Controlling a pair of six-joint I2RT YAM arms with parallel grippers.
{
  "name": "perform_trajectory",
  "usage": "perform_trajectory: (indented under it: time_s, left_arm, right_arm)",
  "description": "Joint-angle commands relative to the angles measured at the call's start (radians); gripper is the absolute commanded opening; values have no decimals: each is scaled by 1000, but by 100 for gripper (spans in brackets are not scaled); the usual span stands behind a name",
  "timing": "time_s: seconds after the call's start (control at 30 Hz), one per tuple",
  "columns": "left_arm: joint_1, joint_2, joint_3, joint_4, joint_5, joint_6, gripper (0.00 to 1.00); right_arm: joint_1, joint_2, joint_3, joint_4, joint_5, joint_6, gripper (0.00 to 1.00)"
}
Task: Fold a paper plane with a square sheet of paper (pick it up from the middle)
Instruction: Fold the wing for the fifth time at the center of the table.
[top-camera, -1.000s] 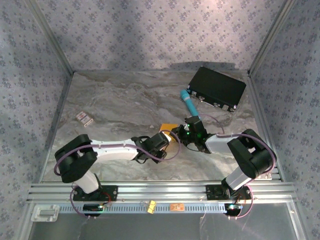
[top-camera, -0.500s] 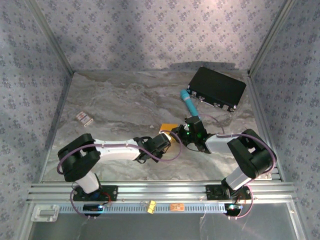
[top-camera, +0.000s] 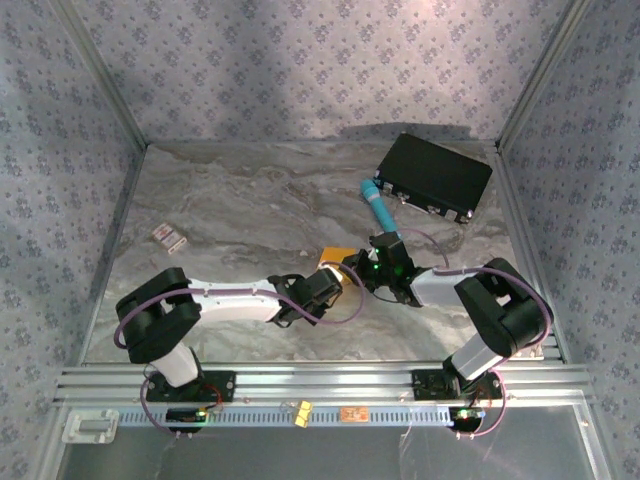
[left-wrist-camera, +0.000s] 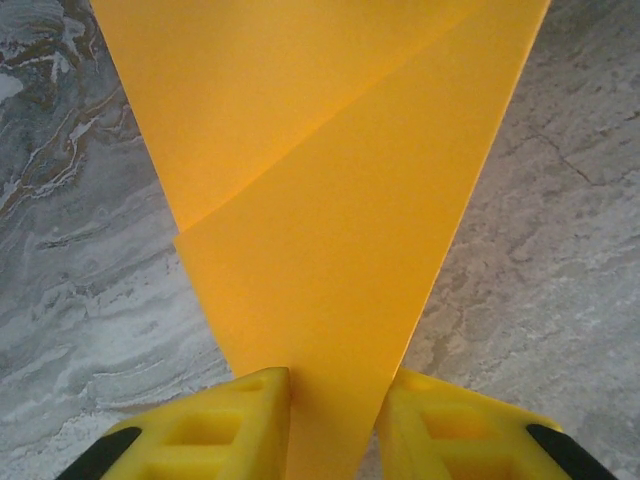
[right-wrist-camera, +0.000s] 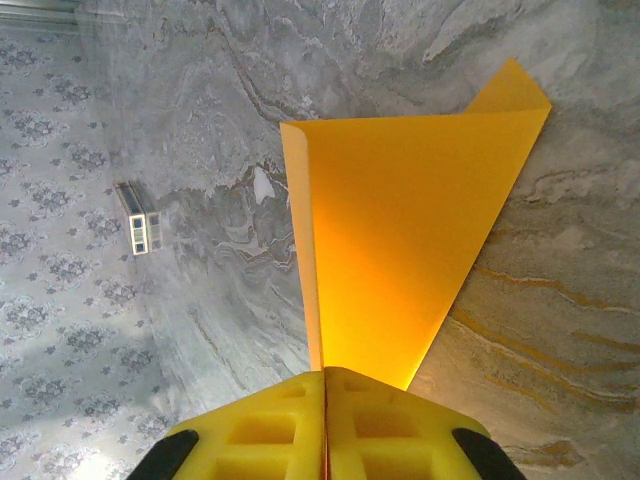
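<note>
The sheet of paper (top-camera: 337, 256), bright orange-yellow, is folded into a pointed wedge and held between my two grippers at the middle of the table. In the left wrist view the paper (left-wrist-camera: 330, 200) narrows down between my yellow fingers, and a diagonal fold line crosses it. My left gripper (left-wrist-camera: 335, 420) is closing on its narrow end. In the right wrist view the paper (right-wrist-camera: 400, 250) stands on edge, with a doubled fold at its left. My right gripper (right-wrist-camera: 325, 385) is shut on its lower tip. From above, the left gripper (top-camera: 333, 281) and right gripper (top-camera: 358, 267) nearly meet.
A teal pen-like cylinder (top-camera: 378, 204) lies just behind the right gripper. A black box (top-camera: 434, 175) sits at the back right. A small white-and-red card (top-camera: 170, 237) lies at the left, and it is also in the right wrist view (right-wrist-camera: 140, 218). Patterned walls enclose three sides.
My left gripper has edged right toward the paper and its jaws have closed in on it. The right arm has not moved.
</note>
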Motion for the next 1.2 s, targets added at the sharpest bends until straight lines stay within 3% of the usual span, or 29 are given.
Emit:
perform_trajectory:
  time_s: [0.0,0.27,0.97,1.17]
  left_arm:
    - [-8,20,27,-21,-31,16,29]
    - [-12,20,28,-24,-54,22,30]
    - [-12,13,21,-7,-60,25,9]
    - [-12,1,17,5,-60,18,4]
  right_arm:
    - [3,-14,17,-5,2,10,9]
    - [4,-12,21,-5,0,12,9]
    - [3,-20,17,-18,3,6,10]
    - [2,-66,15,-91,26,-32,20]
